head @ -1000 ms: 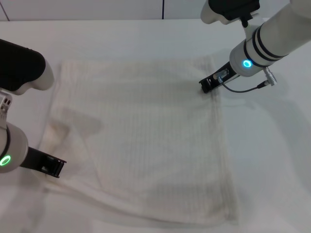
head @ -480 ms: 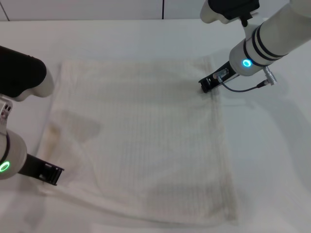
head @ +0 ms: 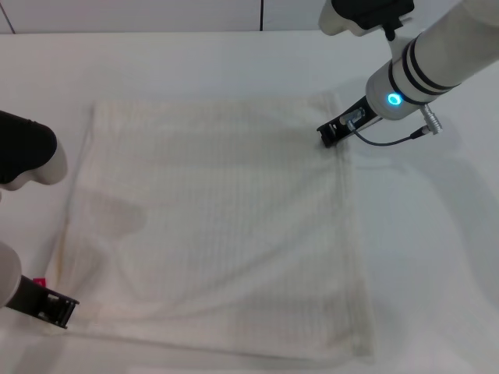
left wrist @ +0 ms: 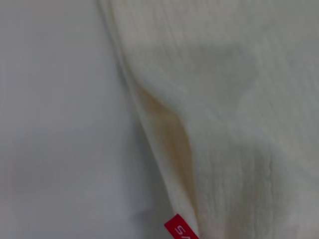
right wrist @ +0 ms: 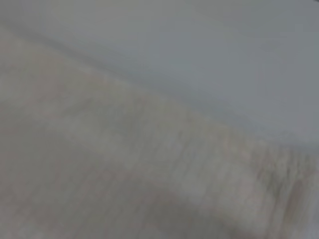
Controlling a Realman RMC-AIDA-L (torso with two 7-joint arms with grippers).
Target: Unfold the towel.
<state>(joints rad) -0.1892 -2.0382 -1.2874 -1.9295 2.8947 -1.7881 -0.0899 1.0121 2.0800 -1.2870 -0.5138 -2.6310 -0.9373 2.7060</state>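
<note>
The cream-white towel (head: 226,226) lies spread nearly flat on the white table (head: 195,62), with faint ribbed stripes. My left gripper (head: 54,308) is at the towel's near left corner, shut on it, beside the small red tag (head: 40,282). The left wrist view shows the hemmed edge (left wrist: 164,129) lifted in a fold and the tag (left wrist: 180,230). My right gripper (head: 327,134) is low on the towel's far right edge, shut on the cloth. The right wrist view shows only towel (right wrist: 99,164) and table (right wrist: 199,50).
A shallow crease (head: 117,210) runs across the towel's left part. The near hem (head: 234,354) lies close to the table's front. A wall seam (head: 260,14) stands beyond the table's far edge. A grey cable (head: 390,142) hangs from the right wrist.
My left gripper has pulled the towel's left corner toward me and leftward, flattening the folded left flap. The red tag has come into view. The right gripper has stayed in place.
</note>
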